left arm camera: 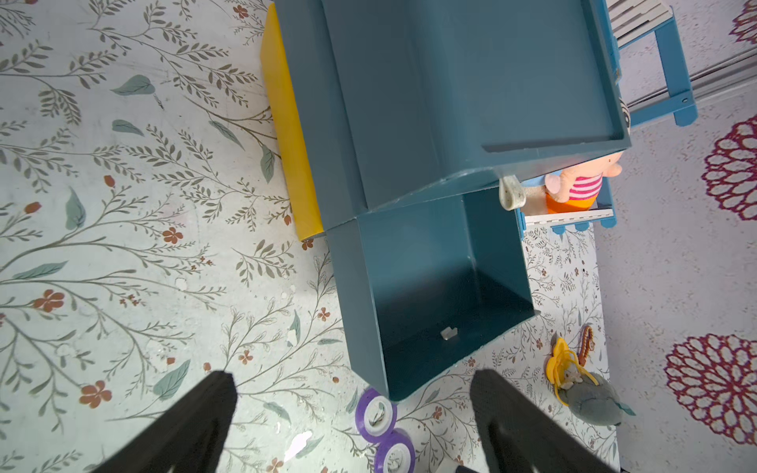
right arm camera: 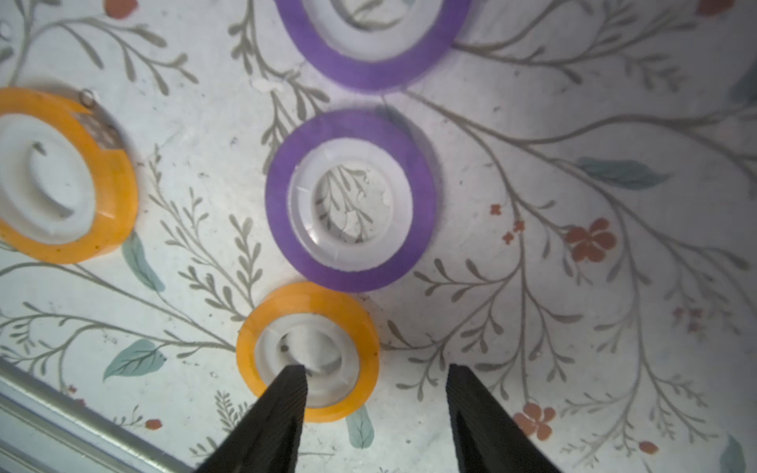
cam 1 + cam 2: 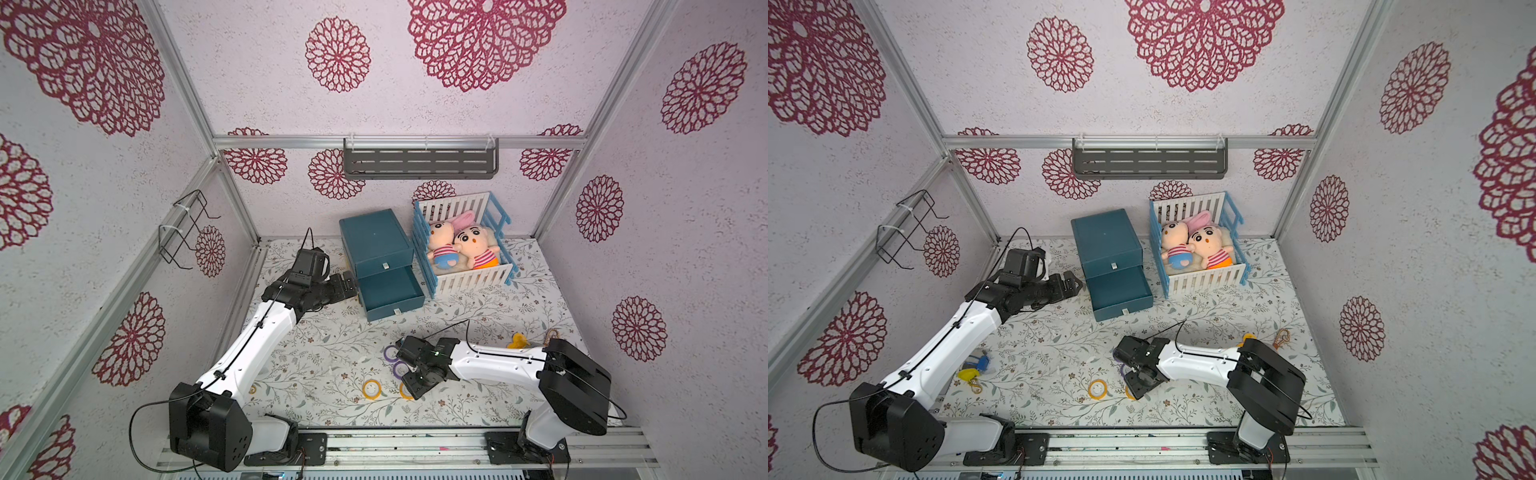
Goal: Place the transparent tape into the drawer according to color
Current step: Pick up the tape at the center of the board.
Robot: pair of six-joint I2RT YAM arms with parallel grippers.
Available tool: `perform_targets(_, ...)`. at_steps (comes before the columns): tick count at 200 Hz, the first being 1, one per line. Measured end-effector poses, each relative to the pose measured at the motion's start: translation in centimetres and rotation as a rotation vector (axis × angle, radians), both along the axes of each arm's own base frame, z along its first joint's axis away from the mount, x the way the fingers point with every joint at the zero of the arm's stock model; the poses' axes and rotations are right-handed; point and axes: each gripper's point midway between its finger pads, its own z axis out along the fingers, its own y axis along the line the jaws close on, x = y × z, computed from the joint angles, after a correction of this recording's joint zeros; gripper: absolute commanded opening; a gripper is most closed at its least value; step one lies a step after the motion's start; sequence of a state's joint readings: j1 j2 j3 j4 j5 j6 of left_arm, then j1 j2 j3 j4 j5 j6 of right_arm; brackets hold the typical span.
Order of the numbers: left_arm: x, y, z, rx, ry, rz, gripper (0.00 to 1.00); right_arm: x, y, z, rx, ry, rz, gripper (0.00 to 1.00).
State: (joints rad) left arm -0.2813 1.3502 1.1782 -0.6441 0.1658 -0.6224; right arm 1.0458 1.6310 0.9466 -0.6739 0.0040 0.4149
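In a top view the right pincer (image 3: 409, 388) points down over the tape rolls, at the near side of the surface (image 3: 324, 332), a bit right of the middle. It hides most of the near orange roll (image 3: 404, 390). The other orange roll (image 3: 371, 388) lies just left of it. Two purple rolls (image 3: 390, 353) lie just behind. The open drawer (image 3: 395, 309) is farther back, and nothing shows inside it. The left pincer (image 3: 347, 286) is just left of the drawer.

A top view also shows a small blue and yellow toy (image 3: 973, 365) on the left. No wrist view shows it.

In the left wrist view the left pincer has its jaws wide apart and holds nothing. This view looks deep into the drawer, which is bare. It also shows a yellow board (image 1: 286, 123) beside the blue box.

Only the right wrist view shows the grab up close. The jaws are apart and clamp nothing yet. One tip is over the white middle of the near orange roll, and the other is outside its rim. This roll seems to touch a purple roll (image 2: 299, 204).

I think the pincer should go straight down, one finger in the hole and one outside. Then it should squeeze the rim wall and lift straight up, so the purple roll is not dragged along.
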Motion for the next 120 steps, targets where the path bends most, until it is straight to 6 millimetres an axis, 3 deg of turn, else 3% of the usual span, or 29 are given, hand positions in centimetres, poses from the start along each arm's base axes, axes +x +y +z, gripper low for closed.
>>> perform_targets(36,-0.06,0.08,0.32,0.000,-0.010,0.002,0.97,-0.35,0.05,-0.61,-0.016,0.009,0.002,0.53)
perform_targets(77,-0.06,0.19,0.34,0.005,-0.012,0.006,0.97,-0.21,0.35,-0.73,-0.024,0.004,0.000,0.33)
perform_targets(120,-0.42,0.46,0.35,0.012,-0.015,0.012,0.97,-0.06,0.27,-0.76,-0.038,-0.002,-0.008,0.20)
